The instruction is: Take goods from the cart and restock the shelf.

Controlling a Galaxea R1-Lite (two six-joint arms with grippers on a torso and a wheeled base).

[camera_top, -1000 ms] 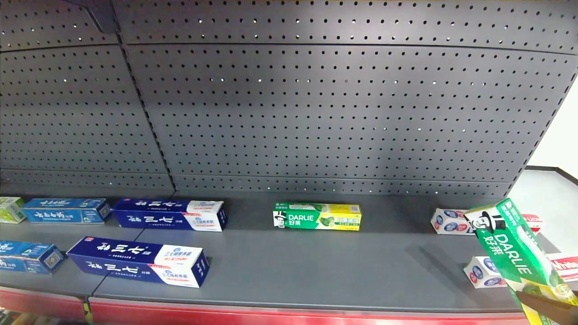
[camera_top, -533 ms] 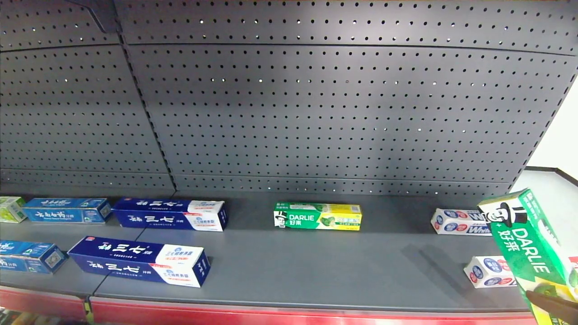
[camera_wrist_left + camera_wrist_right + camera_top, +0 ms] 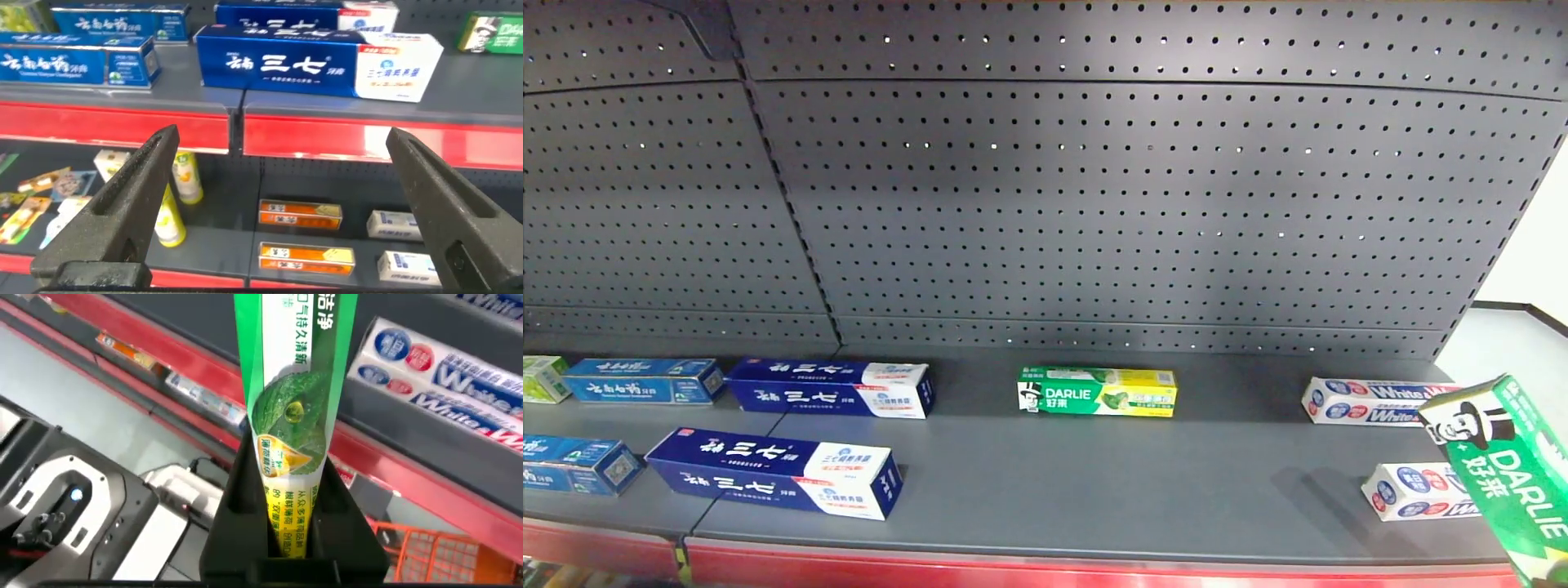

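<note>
Gripper on right [image 3: 288,469] clamps one green box [image 3: 1515,482]; left gripper [image 3: 284,140] spread wide, empty.

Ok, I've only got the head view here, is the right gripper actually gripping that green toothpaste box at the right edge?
Observer: Yes. The right wrist view shows the right gripper shut on the yellow end of the green toothpaste box.
Operator: And the left gripper?
Observer: The left gripper is open and holds nothing, facing the shelf's red front edge.
Operator: Anything below that edge?
Observer: A lower shelf with orange boxes and yellow bottles.
</note>
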